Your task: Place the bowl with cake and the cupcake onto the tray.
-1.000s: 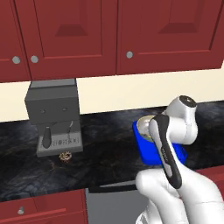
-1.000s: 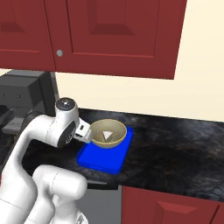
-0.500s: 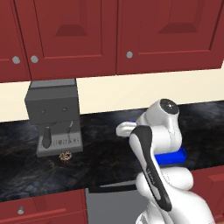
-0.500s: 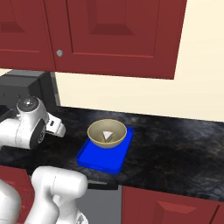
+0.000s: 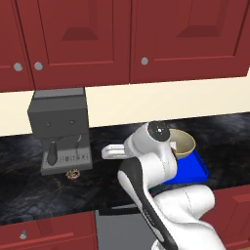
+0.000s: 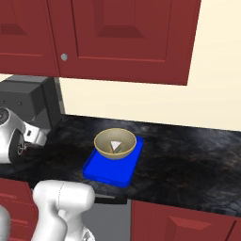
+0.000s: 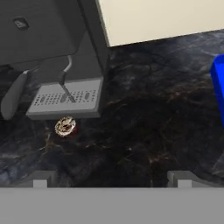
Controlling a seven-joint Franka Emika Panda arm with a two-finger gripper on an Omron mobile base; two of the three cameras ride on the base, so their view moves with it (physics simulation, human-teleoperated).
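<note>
Cupcake sits left of centre in the hand view, on the tabletop just below the coffee machine; with jaws spread and empty, you should centre over it before descending.

— Where was the bowl with cake?
— It sat upright on the far end of the tray, a round tan bowl holding a small white triangular slice. It spanned nearly the tray's whole width.
— And the tray itself?
— A flat bright-blue rectangle with a low rim, lying on the dark counter with its near half bare.
— What about the cupcake?
— It stood on the counter well apart from the tray, just in front of the grey machine's base. It was tiny, round and dark brown, with pale speckles on top.
— Were they touching?
— No, bare counter lay between them.
</note>
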